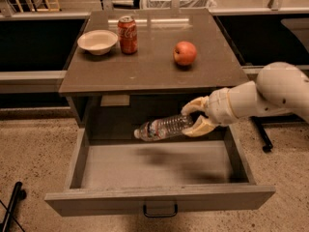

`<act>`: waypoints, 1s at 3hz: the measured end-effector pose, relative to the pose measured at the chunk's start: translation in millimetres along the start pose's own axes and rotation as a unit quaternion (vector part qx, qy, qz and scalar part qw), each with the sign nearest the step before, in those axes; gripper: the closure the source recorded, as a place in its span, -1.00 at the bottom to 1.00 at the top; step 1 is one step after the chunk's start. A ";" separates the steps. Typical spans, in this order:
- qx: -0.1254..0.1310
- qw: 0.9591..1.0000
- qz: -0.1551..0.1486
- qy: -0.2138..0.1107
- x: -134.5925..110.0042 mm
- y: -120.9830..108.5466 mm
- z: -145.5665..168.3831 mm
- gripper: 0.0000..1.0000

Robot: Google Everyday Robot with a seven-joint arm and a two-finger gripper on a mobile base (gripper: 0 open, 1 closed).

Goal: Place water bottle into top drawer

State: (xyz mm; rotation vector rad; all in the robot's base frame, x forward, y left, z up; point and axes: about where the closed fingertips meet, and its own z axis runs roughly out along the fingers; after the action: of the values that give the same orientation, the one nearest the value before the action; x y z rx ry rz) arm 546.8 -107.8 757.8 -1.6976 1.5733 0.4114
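Observation:
The water bottle (161, 127) is clear and ribbed, held lying sideways with its pale cap pointing left. My gripper (192, 119) comes in from the right on a white arm and is shut on the bottle's base end. The bottle hangs over the rear half of the top drawer (159, 199), which is pulled fully open, a grey shallow box with a dark handle at the centre of its front panel. The bottle is above the drawer floor, just below the tabletop edge, and casts a shadow on the floor.
On the brown tabletop (145, 69) stand a red Coca-Cola can (128, 35), a white bowl (97, 41) and a red apple (185, 52). A black stand foot (12, 208) lies on the floor at the lower left.

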 end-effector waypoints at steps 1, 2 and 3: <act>-0.026 1.000 0.004 -0.003 24.8 18.0 32.5 0.70; -0.040 0.999 0.006 -0.007 37.6 28.7 50.7 0.24; -0.040 0.999 0.006 -0.008 37.8 28.9 51.1 -0.38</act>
State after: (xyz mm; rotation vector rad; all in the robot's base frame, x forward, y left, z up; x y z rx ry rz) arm 539.8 -96.0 689.3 -1.7417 1.5762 0.4991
